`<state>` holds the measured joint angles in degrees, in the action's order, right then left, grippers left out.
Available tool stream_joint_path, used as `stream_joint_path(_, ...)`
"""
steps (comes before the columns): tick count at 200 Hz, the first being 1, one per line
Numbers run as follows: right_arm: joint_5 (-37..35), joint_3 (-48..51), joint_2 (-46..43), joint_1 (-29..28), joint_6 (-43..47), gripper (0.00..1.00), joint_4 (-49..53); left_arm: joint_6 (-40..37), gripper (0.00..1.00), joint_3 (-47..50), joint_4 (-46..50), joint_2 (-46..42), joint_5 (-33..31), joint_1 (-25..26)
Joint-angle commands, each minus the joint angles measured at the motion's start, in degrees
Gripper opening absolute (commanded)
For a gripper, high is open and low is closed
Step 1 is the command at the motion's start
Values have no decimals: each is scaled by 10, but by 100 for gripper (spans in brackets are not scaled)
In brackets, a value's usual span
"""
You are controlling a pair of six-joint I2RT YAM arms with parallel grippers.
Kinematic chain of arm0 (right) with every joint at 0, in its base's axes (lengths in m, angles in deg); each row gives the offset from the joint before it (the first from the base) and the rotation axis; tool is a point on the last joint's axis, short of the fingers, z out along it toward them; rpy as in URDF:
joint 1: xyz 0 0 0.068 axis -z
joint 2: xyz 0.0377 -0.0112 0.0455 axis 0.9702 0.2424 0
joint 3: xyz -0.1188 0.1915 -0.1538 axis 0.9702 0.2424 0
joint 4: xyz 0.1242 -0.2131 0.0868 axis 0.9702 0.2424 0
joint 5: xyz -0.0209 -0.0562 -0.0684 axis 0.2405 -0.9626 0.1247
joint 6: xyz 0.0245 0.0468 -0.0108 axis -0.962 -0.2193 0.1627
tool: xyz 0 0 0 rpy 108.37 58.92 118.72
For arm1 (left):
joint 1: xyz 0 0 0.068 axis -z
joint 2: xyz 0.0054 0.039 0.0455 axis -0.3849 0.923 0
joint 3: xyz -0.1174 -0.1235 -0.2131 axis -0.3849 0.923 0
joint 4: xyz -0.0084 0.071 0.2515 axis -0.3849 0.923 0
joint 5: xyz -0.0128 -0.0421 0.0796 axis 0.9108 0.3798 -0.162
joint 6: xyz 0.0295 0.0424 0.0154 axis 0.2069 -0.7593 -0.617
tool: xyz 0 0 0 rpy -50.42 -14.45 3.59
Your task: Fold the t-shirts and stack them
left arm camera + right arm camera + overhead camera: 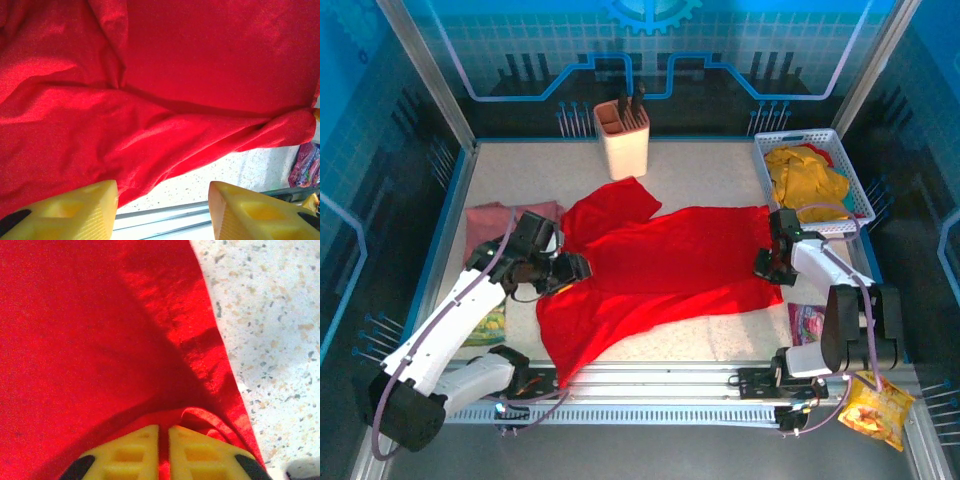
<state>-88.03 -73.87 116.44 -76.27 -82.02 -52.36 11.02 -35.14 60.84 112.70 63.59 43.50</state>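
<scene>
Top external view, taking the red t-shirt (660, 265) spread mid-desk as landmark: a pink t-shirt (492, 217) lies to its left; the left gripper (572, 268) is at its left edge, jaws spread wide and holding nothing; the right gripper (766, 266) is at its right hem, jaws pinched on a fold of red cloth; yellow t-shirts (805, 180) lie in a white basket (790, 136) beyond its right end.
</scene>
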Motion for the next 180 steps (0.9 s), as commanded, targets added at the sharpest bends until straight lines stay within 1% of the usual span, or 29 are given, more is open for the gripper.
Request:
stream_joint_path(1,0,-5,-20,6,-2,0,31,-23,51,2,-7,-4,16,-8)
stream_joint_path(22,-22,-4,-61,5,-9,0,63,-27,51,2,-15,1,20,-11)
stream_joint_path(47,-45,-8,-144,0,-23,0,112,-32,50,4,-31,11,26,-16)
stream_joint_path(61,-31,-6,-187,-7,-48,0,127,-38,51,0,-39,20,30,-19)
stream_joint_path(84,-10,-6,-232,-18,-91,0,171,-43,50,-13,-50,38,37,-20)
stream_joint_path(93,-12,-8,-243,-24,-92,0,191,-44,50,-19,-52,43,42,-20)
stream_joint_path(111,-49,-12,-260,-40,-114,0,241,-47,50,-19,-58,44,42,-20)
stream_joint_path(122,-46,-12,-270,-65,-141,0,251,-48,50,-15,-62,43,40,-20)
stream_joint_path(136,-20,-7,-278,-73,-170,0,260,-50,50,-10,-64,45,40,-21)
stream_joint_path(143,-21,-8,-283,-77,-180,0,271,-50,50,-8,-64,46,41,-21)
stream_joint_path(166,-80,-12,-287,-91,-196,0,334,-47,50,5,-74,41,45,-21)
stream_joint_path(180,-93,-10,-283,-93,-214,0,371,-47,50,13,-81,40,47,-21)
